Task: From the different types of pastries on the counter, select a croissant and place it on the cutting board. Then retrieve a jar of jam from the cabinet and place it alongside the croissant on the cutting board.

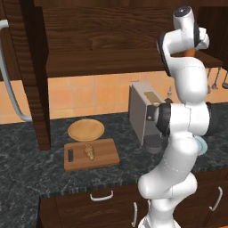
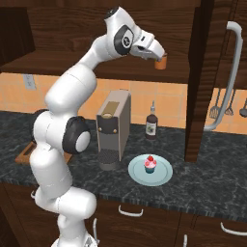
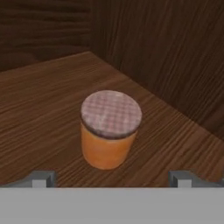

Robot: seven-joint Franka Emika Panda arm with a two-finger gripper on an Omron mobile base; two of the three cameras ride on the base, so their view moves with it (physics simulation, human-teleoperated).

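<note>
Your gripper [image 3: 111,177] has its jaws spread wide and empty, with the jam jar [image 3: 110,129] standing upright on the cabinet shelf [image 3: 39,113] straight ahead, centred between the fingertips and not yet between them. The croissant [image 1: 89,151] already lies on the cutting board [image 1: 105,156] near the surface's front edge. You'd likely need to advance straight along the gripper's axis before closing.

Dark wooden cabinet shelf [image 3: 52,92] with an upright jam jar [image 3: 110,129]
</note>
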